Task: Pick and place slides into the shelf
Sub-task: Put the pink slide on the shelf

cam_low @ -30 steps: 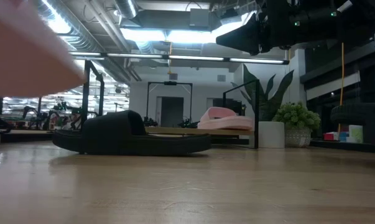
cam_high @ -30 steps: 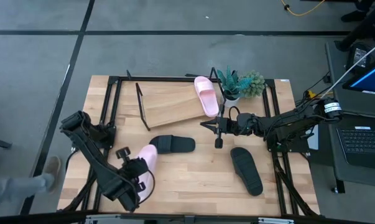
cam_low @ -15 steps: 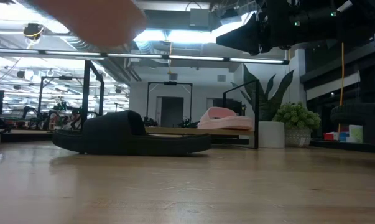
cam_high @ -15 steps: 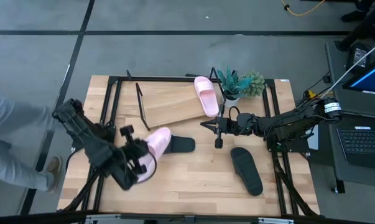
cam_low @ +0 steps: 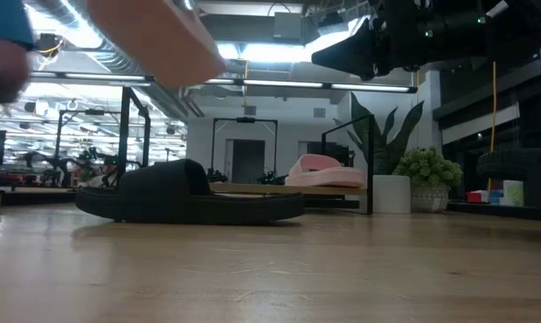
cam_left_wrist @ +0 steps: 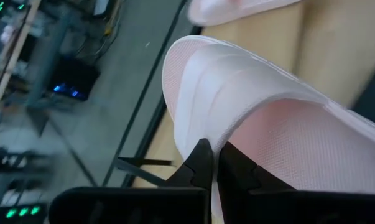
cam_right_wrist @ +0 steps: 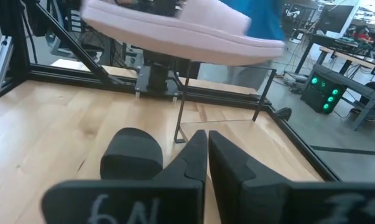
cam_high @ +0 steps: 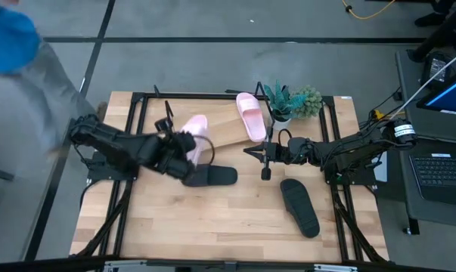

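My left gripper (cam_high: pixel 184 147) is shut on a light pink slide (cam_high: pixel 196 136) and carries it in the air over the near edge of the shelf (cam_high: pixel 212 121), a tilted wooden board in a black wire frame. The second pink slide (cam_high: pixel 250 115) lies with its sole on the shelf's right end. One black slide (cam_high: pixel 209 175) rests on the table just near of the shelf, the other black slide (cam_high: pixel 299 205) lies to the right. My right gripper (cam_high: pixel 250 152) hovers shut above the table, right of the first black slide (cam_right_wrist: pixel 131 155). My left gripper (cam_left_wrist: pixel 213 165) pinches the edge of the pink slide's wide strap (cam_left_wrist: pixel 224 81) between its two fingers. The fingers come from the table's left. The slide is lifted clear of table and shelf and shows high in the low view (cam_low: pixel 153 36).
Two potted plants (cam_high: pixel 292 102) stand at the shelf's right end. A person in a blue and grey sleeve (cam_high: pixel 16 68) is beside the table's far left corner. A black frame (cam_high: pixel 235 96) rims the table. A laptop (cam_high: pixel 439 162) sits off to the right.
My left gripper has swung from the table's near left area up and toward the far edge, carrying the pink slide from beside the black slide to above the shelf's near edge and turning it about. A person has moved in at the left. My right arm has kept still.
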Motion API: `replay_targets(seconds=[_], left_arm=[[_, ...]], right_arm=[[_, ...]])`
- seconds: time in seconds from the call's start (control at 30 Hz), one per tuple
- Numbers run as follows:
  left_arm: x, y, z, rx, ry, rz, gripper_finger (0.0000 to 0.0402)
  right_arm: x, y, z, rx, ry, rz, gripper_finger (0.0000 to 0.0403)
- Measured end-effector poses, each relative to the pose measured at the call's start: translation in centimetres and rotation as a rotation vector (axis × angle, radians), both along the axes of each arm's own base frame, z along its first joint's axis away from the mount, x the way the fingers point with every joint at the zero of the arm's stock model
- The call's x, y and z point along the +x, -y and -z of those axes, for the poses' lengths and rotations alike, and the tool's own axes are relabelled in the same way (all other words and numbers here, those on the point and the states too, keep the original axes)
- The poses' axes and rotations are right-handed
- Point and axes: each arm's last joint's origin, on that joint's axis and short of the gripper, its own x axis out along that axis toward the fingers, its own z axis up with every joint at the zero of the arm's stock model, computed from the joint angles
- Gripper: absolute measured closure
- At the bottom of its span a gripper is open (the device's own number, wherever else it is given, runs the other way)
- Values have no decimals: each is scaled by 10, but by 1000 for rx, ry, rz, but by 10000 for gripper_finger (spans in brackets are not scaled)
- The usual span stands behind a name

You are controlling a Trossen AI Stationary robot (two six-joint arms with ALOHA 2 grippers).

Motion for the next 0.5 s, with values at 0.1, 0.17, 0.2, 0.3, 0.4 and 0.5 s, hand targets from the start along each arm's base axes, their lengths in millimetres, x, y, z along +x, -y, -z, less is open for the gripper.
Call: replay_targets(seconds=[0.1,0.17,0.2,0.3,0.4,0.5], left_arm=[[4,-19,0,12,7,-73,401],[7,-29,-1,25,34,-121,401],[8,-34,-1,38,52,-143,401],[13,-45,-3,68,90,-182,401],[21,-54,-4,66,135,-186,401],[29,-63,-7,70,176,-181,401]], right_arm=[[0,0,0,6,1,1,384],[0,0,0,6,1,1,384],[0,0,0,6,1,1,384],[0,0,0,6,1,1,384],[0,0,0,6,1,1,384],[0,0,0,6,1,1,384]])
